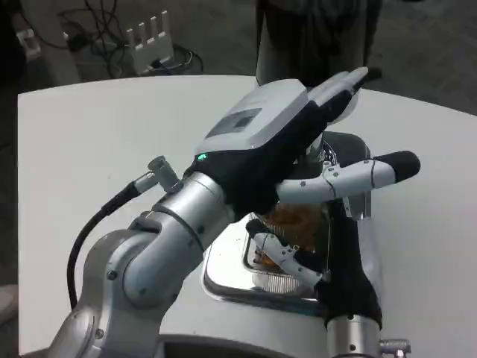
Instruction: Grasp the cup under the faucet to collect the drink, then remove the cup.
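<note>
My left hand (276, 142) reaches across the middle of the head view. Its fingers (344, 83) stretch flat over the top of the drink dispenser (344, 143) and its thumb (373, 173) sticks out to the right, holding nothing. The dispenser is largely hidden beneath it. Under the hand stands a clear cup (302, 218) with amber drink in it, on the metal drip tray (227, 276). My right hand (328, 272) comes up from the bottom edge and reaches for the cup, its white fingers (287, 257) still open around the cup's lower part. The faucet itself is hidden.
The left forearm (156, 246) with its black cable (89, 231) takes up the lower left. White table (97, 142) stretches to the left and behind. Beyond the table's far edge are a white router (153, 37) and cables on the floor.
</note>
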Robot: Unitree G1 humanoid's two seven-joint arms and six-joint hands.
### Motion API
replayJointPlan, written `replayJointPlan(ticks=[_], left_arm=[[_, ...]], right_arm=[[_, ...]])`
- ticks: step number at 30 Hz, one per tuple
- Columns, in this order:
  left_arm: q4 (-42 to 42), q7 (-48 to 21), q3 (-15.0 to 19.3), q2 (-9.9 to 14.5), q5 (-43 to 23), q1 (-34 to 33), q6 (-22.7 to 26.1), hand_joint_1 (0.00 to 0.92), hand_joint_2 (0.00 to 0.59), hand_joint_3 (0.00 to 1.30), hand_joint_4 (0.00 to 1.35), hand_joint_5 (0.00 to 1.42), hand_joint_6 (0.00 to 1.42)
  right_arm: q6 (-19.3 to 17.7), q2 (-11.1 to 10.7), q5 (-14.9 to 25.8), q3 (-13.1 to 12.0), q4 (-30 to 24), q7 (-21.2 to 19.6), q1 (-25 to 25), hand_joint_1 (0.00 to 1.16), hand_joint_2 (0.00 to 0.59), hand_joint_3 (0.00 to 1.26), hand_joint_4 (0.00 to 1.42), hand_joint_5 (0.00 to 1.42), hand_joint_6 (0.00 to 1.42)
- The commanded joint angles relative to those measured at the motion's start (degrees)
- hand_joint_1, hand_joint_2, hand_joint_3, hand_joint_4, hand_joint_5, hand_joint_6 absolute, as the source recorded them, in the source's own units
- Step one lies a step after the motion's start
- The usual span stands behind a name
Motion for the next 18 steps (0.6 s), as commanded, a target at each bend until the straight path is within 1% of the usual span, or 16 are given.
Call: replayJointPlan(ticks=[1, 2, 6, 7, 8, 9, 11, 14, 15, 18], left_arm=[[0.78, -1.52, -0.41, 0.25, -0.5, 0.37, 0.25, 0.0, 0.122, 0.08, 0.04, 0.12, 0.05], [0.71, -1.54, -0.38, 0.28, -0.48, 0.41, 0.25, 0.0, 0.122, 0.08, 0.04, 0.12, 0.05], [0.24, -1.54, -0.06, 0.24, -0.73, 0.86, 0.4, 0.0, 0.121, 0.08, 0.05, 0.12, 0.05], [0.1, -1.54, 0.09, 0.23, -0.91, 1.07, 0.4, 0.0, 0.111, 0.08, 0.05, 0.12, 0.06], [-0.01, -1.54, 0.26, 0.22, -1.15, 1.26, 0.37, 0.0, 0.099, 0.08, 0.05, 0.12, 0.07], [-0.12, -1.52, 0.48, 0.18, -1.47, 1.45, 0.38, 0.0, 0.095, 0.07, 0.05, 0.12, 0.08], [-0.41, -1.62, 1.0, 0.31, -2.28, 1.7, 0.4, 0.0, 0.068, 0.07, 0.04, 0.12, 0.09], [-0.68, -1.78, 1.55, 0.59, -3.46, 1.91, 0.33, 0.0, 0.043, 0.05, 0.0, 0.11, 0.1], [-0.76, -1.91, 1.75, 0.72, -3.8, 1.99, 0.16, 0.0, 0.052, 0.05, 0.0, 0.1, 0.11], [-1.14, -1.89, 2.02, 1.34, -4.58, 2.36, -0.55, 0.0, 0.052, 0.02, 0.0, 0.09, 0.11]], right_arm=[[0.17, 4.17, -0.57, 0.0, 0.63, -2.08, 0.6, 0.8, 0.176, 0.08, 0.11, 0.12, 0.11], [-0.11, 4.36, -0.77, 0.13, 0.52, -2.82, 0.86, 0.8, 0.178, 0.08, 0.12, 0.13, 0.13], [-0.23, 4.78, -1.88, 0.79, 0.16, -5.48, 1.24, 0.82, 0.172, 0.18, 0.25, 0.27, 0.26], [-0.34, 4.83, -1.6, 0.78, 0.24, -5.54, 1.15, 0.82, 0.173, 0.25, 0.33, 0.35, 0.32], [-0.31, 4.91, -1.7, 0.85, 0.27, -5.88, 1.14, 0.83, 0.174, 0.3, 0.37, 0.41, 0.36], [-0.36, 5.0, -1.71, 0.83, 0.36, -6.3, 1.16, 0.83, 0.174, 0.33, 0.4, 0.45, 0.38], [-0.51, 4.95, -1.91, 1.03, 0.54, -6.86, 1.16, 0.83, 0.174, 0.39, 0.46, 0.51, 0.41], [-0.61, 4.99, -2.17, 1.12, 0.39, -7.91, 1.59, 0.85, 0.169, 0.49, 0.6, 0.65, 0.5], [-0.61, 5.03, -2.33, 1.09, 0.22, -8.36, 1.83, 0.86, 0.17, 0.52, 0.63, 0.68, 0.53], [-0.62, 4.77, -2.45, 1.21, -0.11, -8.97, 2.15, 0.88, 0.173, 0.58, 0.71, 0.77, 0.59]])
